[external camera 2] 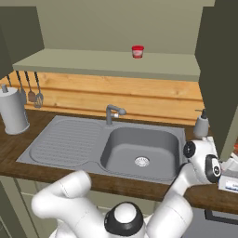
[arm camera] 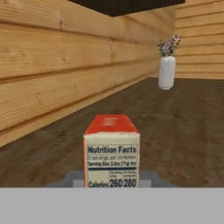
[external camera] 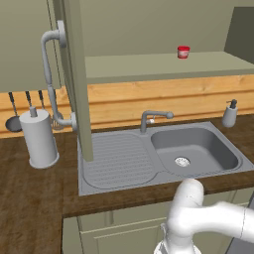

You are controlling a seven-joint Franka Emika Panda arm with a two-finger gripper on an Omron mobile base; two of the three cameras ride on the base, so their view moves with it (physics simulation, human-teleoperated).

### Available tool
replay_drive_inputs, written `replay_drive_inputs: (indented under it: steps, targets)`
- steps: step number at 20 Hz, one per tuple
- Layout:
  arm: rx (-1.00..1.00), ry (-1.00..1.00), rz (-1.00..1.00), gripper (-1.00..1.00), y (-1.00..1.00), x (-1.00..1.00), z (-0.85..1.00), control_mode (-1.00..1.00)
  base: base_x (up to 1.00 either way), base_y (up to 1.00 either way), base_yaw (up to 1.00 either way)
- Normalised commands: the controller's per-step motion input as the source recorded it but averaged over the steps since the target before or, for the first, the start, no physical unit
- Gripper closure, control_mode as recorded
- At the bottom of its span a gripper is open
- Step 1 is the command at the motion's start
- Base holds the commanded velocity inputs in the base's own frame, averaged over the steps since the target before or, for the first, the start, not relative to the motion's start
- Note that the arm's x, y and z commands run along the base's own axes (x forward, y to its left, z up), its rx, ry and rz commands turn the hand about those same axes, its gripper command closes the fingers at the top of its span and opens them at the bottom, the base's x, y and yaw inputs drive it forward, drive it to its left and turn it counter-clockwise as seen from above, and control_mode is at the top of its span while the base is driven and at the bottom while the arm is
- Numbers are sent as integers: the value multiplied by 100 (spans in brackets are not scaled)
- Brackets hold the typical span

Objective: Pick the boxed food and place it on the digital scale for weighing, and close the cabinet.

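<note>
The left cabinet door [external camera: 77,74] stands open, edge-on above the sink [external camera: 119,163], its curved handle [external camera: 49,74] facing the paper towel roll [external camera: 39,139]; the shelf [external camera: 158,67] carries a red-lidded jar [external camera: 183,52]. At the far right of the counter [arm camera: 183,118], the boxed food [arm camera: 112,153] stands upright between the gripper's fingers, long axis vertical, nutrition panel facing the hand camera. Whether the gripper is wide, narrow or holding the carton, I cannot tell. Judged risks: a hasty withdrawal could tip the carton, since it stands tall and narrow; the arm's swing toward the door could knock the soap dispenser [external camera 2: 202,125].
</note>
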Motion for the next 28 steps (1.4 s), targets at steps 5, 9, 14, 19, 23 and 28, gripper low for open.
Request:
replay_drive_inputs:
  steps: [5, 9, 14, 19, 23, 28]
  targets:
    - [0, 0, 0, 100, -38, 33, -39, -100, 0, 0, 0]
    - [0, 0, 0, 100, -51, 30, -37, -100, 0, 0, 0]
    - [-8, -5, 0, 100, -4, -7, -27, -100, 0, 0, 0]
    - [-11, -13, -2, 100, 14, -2, -1, -100, 0, 0, 0]
    - [-6, 0, -4, 100, 13, 35, -31, -100, 0, 0, 0]
    - [-10, 0, -3, 100, 5, 12, -47, -100, 0, 0, 0]
